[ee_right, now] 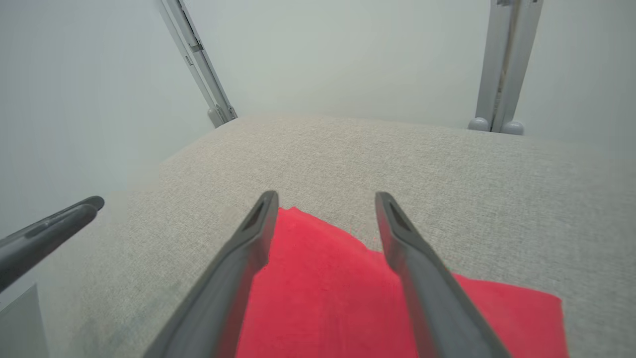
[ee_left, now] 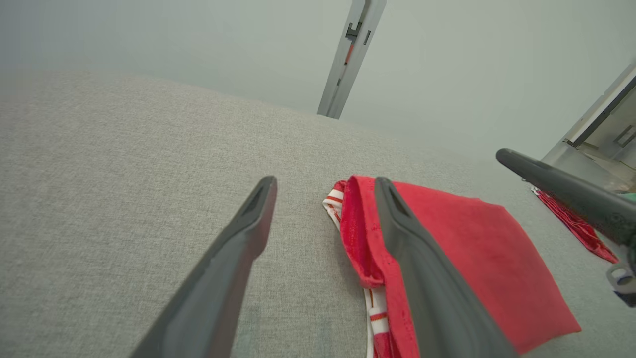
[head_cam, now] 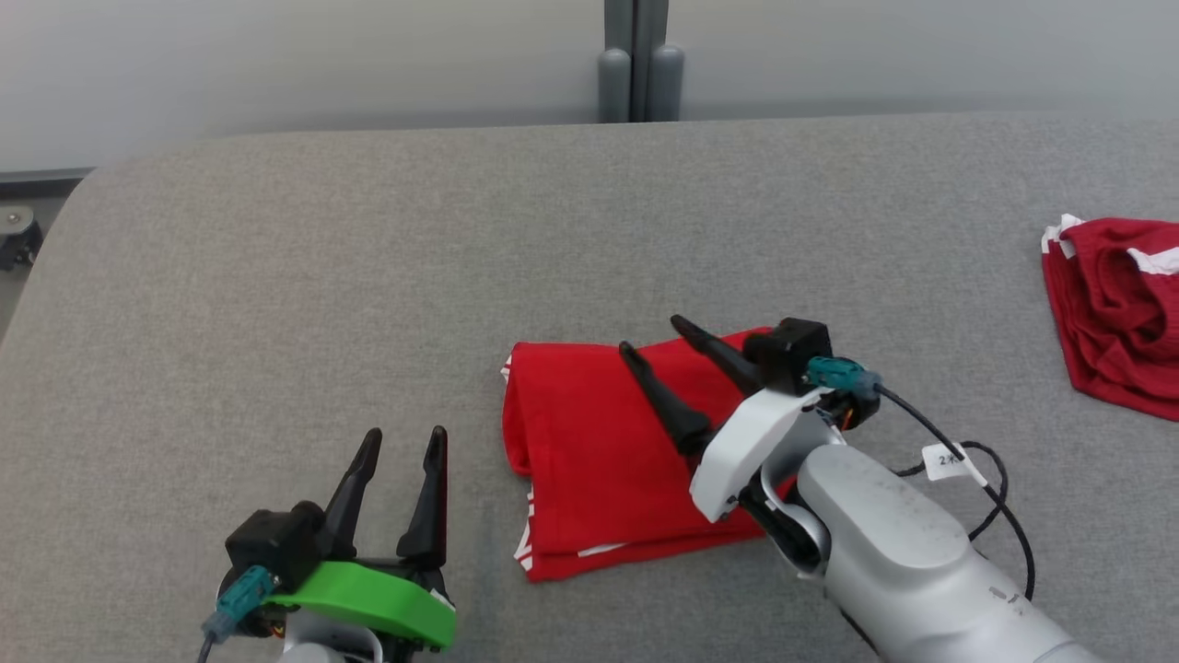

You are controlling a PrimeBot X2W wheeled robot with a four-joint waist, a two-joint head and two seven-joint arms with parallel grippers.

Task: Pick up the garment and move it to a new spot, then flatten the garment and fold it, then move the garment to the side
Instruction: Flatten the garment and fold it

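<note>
The right arm reaches in from the near right, its pale forearm slanting toward the far left, with the right gripper (head_cam: 654,334) over the garment (head_cam: 580,451). Its two dark fingers (ee_right: 248,248) are spread well apart with nothing between them, pointing at the table's far left corner. They lie low over the red cloth, but do not touch it. A black cable (head_cam: 976,516) with a small white tag (head_cam: 944,460) loops off the wrist.

The left gripper (head_cam: 405,433) sits back by the near edge, left of the garment and apart from it, with a green cover on its wrist. Its fingers (ee_left: 248,233) point toward the far edge, are open about as wide as the right one's, and hold nothing. In the left wrist view its right finger overlaps the garment's left fold.

The garment lies folded into a neat, roughly square red stack on the grey fabric-covered table (head_cam: 276,276), toward the near side and about midway between left and right. White and red striped trim shows at its left and near edges.

A second garment (head_cam: 1114,313), red with white trim and crumpled, lies well apart toward the right side. A grey post (head_cam: 640,60) stands behind the middle of the far edge against a pale wall.
</note>
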